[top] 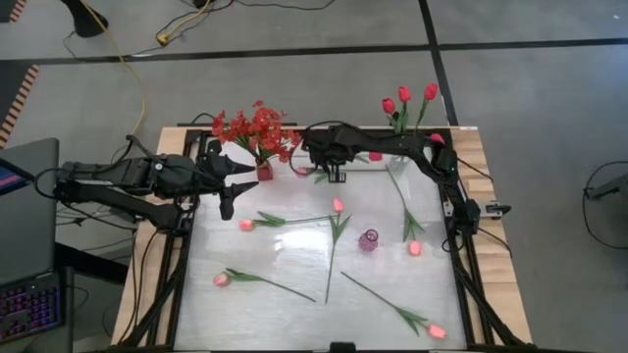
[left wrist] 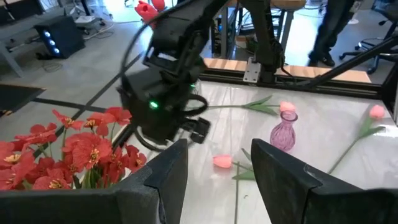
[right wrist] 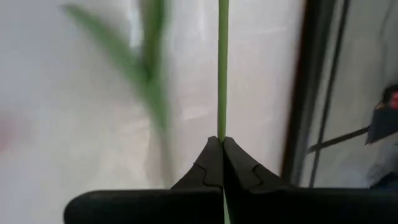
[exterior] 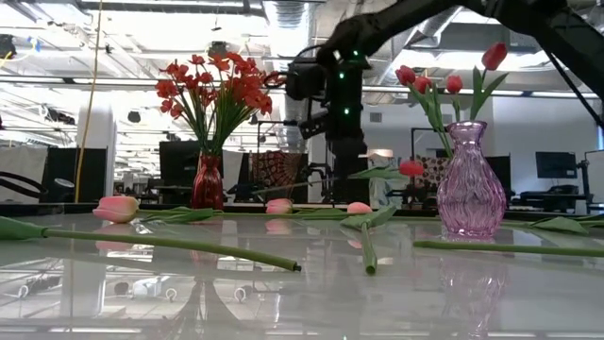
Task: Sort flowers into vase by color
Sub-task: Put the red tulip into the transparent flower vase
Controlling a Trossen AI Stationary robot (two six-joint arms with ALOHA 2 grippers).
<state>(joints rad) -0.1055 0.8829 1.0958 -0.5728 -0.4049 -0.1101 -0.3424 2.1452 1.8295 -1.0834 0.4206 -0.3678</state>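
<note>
My right gripper (top: 334, 174) hangs over the table's far middle, shut on a red tulip (exterior: 411, 168) that is off the table. My left gripper (left wrist: 214, 174) waits open at the far left, beside a red vase (top: 263, 170) full of bushy red sprays (top: 257, 127). Three red tulips (top: 404, 98) stand upright at the far right. A small purple vase (top: 368, 240) stands empty right of centre. Several pink tulips (top: 339, 206) lie flat on the white tabletop. My right gripper pinches the tulip's thin green stem (right wrist: 221, 121) between its two fingertips, at their free ends. The fingers slant down from above. The flower is lifted clear and lies roughly level, with its head (top: 375, 155) toward the table's right and its leaves (exterior: 377, 173) beside the gripper.
Pink tulips (top: 245, 224) (top: 221, 279) (top: 435, 330) (top: 414, 247) lie scattered over the middle and near parts of the table. Black frame rails (top: 461, 265) run along the table's sides. A monitor and keyboard (top: 29, 294) stand off the table to the left.
</note>
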